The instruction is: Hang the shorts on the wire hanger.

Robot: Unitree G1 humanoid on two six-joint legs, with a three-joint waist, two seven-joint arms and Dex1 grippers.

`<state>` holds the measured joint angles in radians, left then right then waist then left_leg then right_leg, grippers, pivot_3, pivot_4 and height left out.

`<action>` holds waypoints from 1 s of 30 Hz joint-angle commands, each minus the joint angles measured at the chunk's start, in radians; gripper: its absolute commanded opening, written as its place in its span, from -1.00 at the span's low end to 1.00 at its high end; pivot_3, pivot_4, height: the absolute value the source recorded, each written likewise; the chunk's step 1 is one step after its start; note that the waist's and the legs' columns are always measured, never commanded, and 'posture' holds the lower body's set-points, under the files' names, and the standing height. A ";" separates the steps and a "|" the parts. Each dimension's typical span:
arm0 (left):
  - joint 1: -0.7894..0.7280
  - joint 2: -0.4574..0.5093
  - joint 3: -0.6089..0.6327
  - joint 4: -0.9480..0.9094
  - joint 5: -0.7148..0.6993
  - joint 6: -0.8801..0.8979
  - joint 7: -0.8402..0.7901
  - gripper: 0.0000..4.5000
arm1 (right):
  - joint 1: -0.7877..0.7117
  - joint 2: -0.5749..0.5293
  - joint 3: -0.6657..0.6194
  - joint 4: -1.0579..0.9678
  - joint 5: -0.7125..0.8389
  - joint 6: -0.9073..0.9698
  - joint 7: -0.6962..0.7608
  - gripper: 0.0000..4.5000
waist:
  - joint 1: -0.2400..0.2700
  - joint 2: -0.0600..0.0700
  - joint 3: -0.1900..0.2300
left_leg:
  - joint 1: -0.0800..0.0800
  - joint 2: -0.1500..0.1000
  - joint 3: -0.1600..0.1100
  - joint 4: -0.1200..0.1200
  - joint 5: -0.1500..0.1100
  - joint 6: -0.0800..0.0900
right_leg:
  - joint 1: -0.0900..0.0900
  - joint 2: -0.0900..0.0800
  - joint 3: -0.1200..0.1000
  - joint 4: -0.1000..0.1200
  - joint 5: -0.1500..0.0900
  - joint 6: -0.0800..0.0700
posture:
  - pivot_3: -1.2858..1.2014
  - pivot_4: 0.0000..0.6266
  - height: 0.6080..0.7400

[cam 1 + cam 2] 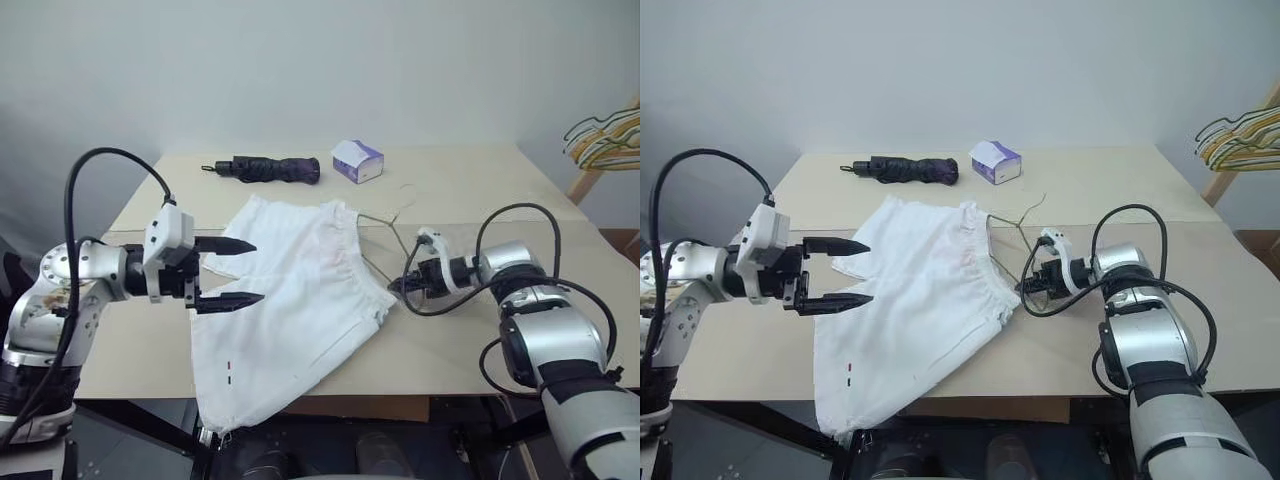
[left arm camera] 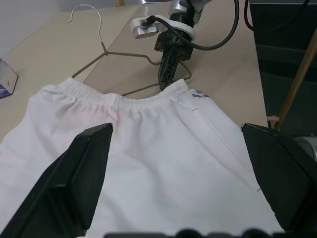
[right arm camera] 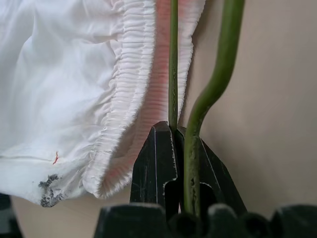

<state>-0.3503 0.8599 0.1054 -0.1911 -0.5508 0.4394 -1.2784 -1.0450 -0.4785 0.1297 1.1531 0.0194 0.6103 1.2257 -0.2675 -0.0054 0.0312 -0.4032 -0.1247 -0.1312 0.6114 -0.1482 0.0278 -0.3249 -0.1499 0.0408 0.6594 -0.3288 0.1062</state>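
The shorts (image 1: 290, 300) lie nearest, one leg hanging over the table's (image 1: 470, 340) front edge; long axis runs from 7 to 1 o'clock, waistband toward 3 o'clock. Left gripper (image 1: 232, 272) hovers above them, fingers spread wide, holding nothing. Right gripper (image 1: 398, 284) is clamped on the wire hanger (image 2: 124, 54), whose hook points toward 1 o'clock. A folded umbrella (image 1: 268, 169) and tissue box (image 1: 357, 161) lie at 12 o'clock, close together.
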 commanded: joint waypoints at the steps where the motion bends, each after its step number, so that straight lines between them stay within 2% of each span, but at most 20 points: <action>1: -0.033 -0.002 0.000 0.011 0.007 -0.026 0.002 1.00 | 0.024 -0.042 -0.033 -0.219 0.014 -0.094 -0.037 -1.00 | -0.001 0.000 0.000 | -0.001 0.000 0.000 0.000 0.000 0.000 | -0.001 0.000 0.000 0.000 0.000 0.000 | -0.14 -1.00 1.00; 6: -0.083 -0.008 -0.019 0.058 0.039 -0.068 0.004 1.00 | 0.204 -0.156 -0.047 -0.786 0.007 -0.050 -0.110 -1.00 | 0.004 0.001 0.000 | -0.011 0.000 -0.002 0.001 0.001 0.000 | -0.011 0.000 0.000 0.003 0.000 0.000 | -0.18 -1.00 1.00; 9: -0.170 -0.015 -0.032 0.132 0.078 -0.122 0.001 1.00 | 0.287 -0.224 -0.033 -1.070 -0.012 -0.017 -0.137 -1.00 | 0.000 0.001 0.000 | -0.012 -0.001 -0.001 0.001 0.003 0.003 | -0.013 -0.001 0.000 0.003 0.000 0.000 | -0.21 -1.00 1.00; 14: -0.358 -0.035 -0.061 0.290 0.131 -0.233 -0.041 1.00 | 0.332 -0.291 0.006 -1.332 -0.001 0.087 -0.143 -1.00 | -0.027 0.001 0.000 | -0.011 0.000 -0.001 0.002 0.001 -0.001 | -0.012 -0.001 -0.001 0.003 -0.001 0.002 | -0.24 -1.00 1.00; 20: -0.526 -0.102 -0.103 0.426 0.140 -0.299 -0.131 1.00 | 0.322 -0.334 0.103 -1.440 -0.002 0.157 -0.124 -1.00 | -0.080 0.001 0.000 | -0.012 -0.001 0.000 0.002 0.004 0.005 | -0.011 -0.002 -0.001 0.002 -0.003 0.005 | -0.26 -1.00 1.00; 27: -0.656 -0.129 -0.268 0.763 0.425 -0.738 -0.193 1.00 | 0.276 -0.372 0.184 -1.499 0.035 0.226 -0.063 -1.00 | -0.146 0.000 0.000 | -0.011 -0.001 0.001 0.003 0.005 0.007 | -0.010 -0.002 -0.001 0.003 -0.003 0.005 | -0.27 -1.00 1.00; 30: -0.694 -0.149 -0.298 0.874 0.462 -0.791 -0.223 1.00 | 0.255 -0.370 0.189 -1.502 0.059 0.260 -0.054 -1.00 | -0.168 0.000 0.000 | -0.011 -0.001 0.001 0.003 0.005 0.007 | -0.010 -0.002 -0.001 0.004 -0.003 0.006 | -0.28 -1.00 1.00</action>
<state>-1.0027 0.7081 -0.1946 0.6469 -0.1079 -0.3090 -1.4876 -0.7533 -0.8471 0.3365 -0.3178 0.0599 0.8530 1.1666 -0.4352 -0.0055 0.0313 -0.4147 -0.1254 -0.1305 0.6147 -0.1427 0.0350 -0.3352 -0.1521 0.0400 0.6635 -0.3326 0.1131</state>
